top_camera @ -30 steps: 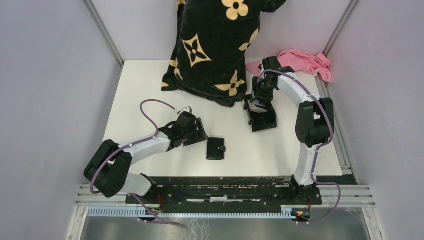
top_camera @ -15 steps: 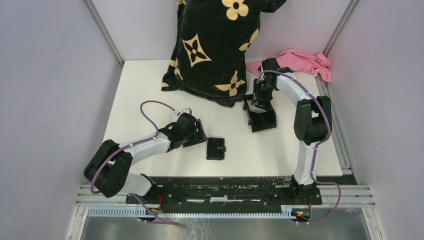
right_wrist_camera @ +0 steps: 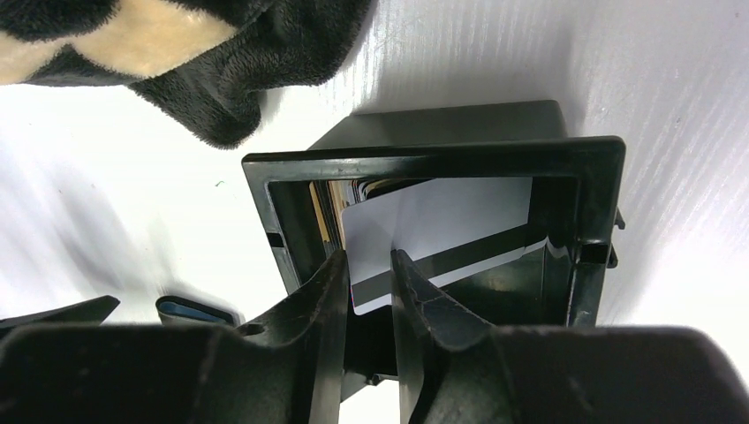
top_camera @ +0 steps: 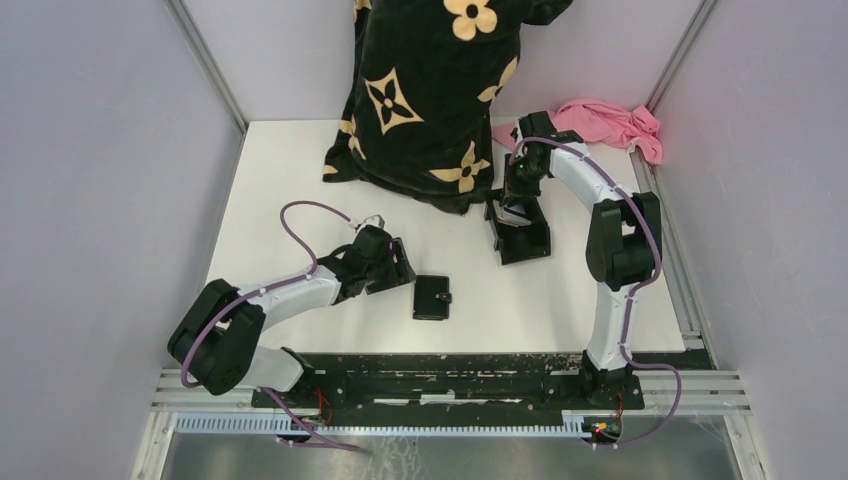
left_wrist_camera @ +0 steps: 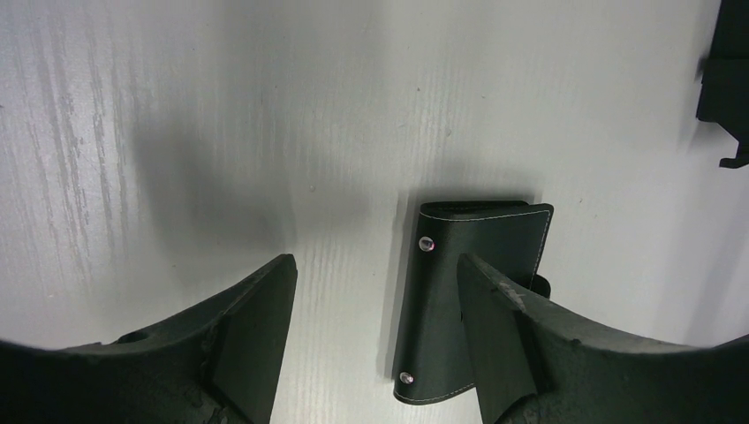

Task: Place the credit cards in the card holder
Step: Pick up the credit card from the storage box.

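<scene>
The card holder (top_camera: 432,297), a small black folded case with two metal studs, lies shut on the white table in front of the left arm. My left gripper (top_camera: 403,270) hovers just left of it, open; in the left wrist view the card holder (left_wrist_camera: 468,300) lies under the right finger of that gripper (left_wrist_camera: 375,265). A whitish credit card (right_wrist_camera: 442,221) with a dark stripe leans inside the black tray (right_wrist_camera: 433,159). My right gripper (right_wrist_camera: 366,256) reaches into the tray, jaws narrow with a gap, the card's lower left corner between them. Edges of other cards (right_wrist_camera: 322,208) stand at the tray's left wall.
A black plush cloth with cream flowers (top_camera: 430,90) hangs over the back of the table, its hem (right_wrist_camera: 221,97) close to the tray (top_camera: 525,240). A pink cloth (top_camera: 610,125) lies at the back right. The card holder lies left of the tray.
The right gripper's jaws have narrowed around the whitish card's corner, and the right wrist has shifted slightly toward the back. The left arm and the card holder have not moved.
</scene>
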Motion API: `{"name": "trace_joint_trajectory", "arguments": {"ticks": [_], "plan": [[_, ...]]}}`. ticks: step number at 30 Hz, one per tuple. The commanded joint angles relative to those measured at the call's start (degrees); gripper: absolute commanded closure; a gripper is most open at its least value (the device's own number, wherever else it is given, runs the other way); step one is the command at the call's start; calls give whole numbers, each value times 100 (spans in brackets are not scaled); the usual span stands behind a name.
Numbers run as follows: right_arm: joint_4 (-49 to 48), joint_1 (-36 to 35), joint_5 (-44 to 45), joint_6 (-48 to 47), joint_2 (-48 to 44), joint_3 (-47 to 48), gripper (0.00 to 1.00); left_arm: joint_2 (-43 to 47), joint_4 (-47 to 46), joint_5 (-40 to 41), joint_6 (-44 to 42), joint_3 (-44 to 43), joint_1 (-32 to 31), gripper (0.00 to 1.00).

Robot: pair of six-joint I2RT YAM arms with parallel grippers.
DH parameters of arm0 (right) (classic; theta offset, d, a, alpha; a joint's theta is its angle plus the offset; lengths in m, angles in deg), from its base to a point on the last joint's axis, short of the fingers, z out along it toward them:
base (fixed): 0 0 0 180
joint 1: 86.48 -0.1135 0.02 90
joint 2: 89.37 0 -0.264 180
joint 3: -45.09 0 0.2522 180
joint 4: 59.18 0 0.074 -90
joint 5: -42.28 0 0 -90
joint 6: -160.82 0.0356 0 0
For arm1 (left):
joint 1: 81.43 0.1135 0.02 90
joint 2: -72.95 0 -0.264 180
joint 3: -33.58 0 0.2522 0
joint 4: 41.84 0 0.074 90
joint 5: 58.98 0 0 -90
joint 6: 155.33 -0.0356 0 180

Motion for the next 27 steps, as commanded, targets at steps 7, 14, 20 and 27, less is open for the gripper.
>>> {"name": "trace_joint_trajectory", "arguments": {"ticks": [7,14,20,27], "plan": [[129,-94,-158,41,-242,269,78,42,-295,-96,4,98,30,26],[446,-99,151,-162,-339,480,85,-14,-367,-111,11,90,30,26],[660,-104,331,-298,-359,583,90,-112,-431,-140,20,46,30,26],[844,-104,618,-435,-409,589,99,-114,-456,-148,14,29,21,26]]}}
